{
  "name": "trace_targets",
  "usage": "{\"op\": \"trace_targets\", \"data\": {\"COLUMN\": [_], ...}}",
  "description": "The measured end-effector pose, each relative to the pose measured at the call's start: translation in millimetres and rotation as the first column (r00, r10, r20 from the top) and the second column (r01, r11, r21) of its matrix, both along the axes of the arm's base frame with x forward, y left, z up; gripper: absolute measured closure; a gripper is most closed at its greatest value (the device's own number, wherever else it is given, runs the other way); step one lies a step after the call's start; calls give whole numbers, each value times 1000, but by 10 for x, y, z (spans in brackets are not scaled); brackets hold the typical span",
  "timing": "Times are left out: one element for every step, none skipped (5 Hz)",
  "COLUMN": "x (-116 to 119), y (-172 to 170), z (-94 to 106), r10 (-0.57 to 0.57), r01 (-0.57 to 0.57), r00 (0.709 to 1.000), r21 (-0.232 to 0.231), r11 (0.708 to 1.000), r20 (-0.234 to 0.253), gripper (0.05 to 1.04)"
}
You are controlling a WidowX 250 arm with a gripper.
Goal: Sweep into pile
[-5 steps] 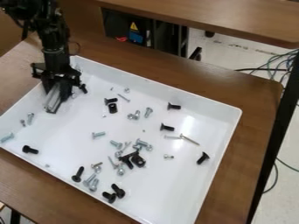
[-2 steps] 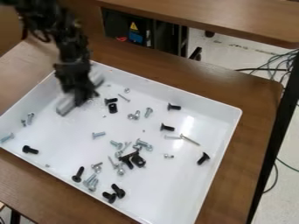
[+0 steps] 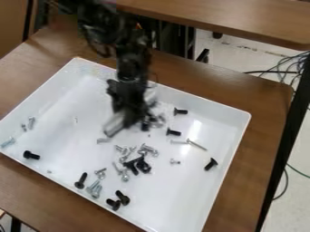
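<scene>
One metallic bar [image 3: 113, 126] is gripped by the end effector [image 3: 133, 119] toward 12 o'clock in the tray [image 3: 212, 105], probably so that a broad sweeping edge is offered. Screws [image 3: 174, 132] are scattered from 2 to 9 o'clock, awaiting gathering.

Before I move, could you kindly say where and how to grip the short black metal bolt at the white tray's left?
Probably its shank, from straight above, pinching across it: the bolt lies flat in the tray, head leftward in view, nothing touching it.
</scene>
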State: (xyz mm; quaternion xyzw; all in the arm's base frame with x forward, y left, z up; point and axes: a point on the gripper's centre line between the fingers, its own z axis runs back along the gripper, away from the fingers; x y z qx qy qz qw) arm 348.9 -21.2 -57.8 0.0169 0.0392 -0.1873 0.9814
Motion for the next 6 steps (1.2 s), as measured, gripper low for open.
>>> {"op": "trace_targets", "data": {"x": [-78,-176,-435,-451,-266,-132], "y": [-495,-722,-815,-693,-321,263], "z": [0,37,99,181,491,745], "r10": [-51,-49,-22,10,106,266], "r01": [51,49,20,-10,-103,-265], "r00": [999,999,999,1000,992,956], "r21": [-19,-60,-66,-43,-34,-31], "r11": [999,997,998,999,994,964], "r20": [-7,-2,-29,-8,71,120], "gripper": [721,721,721,721,721,721]}}
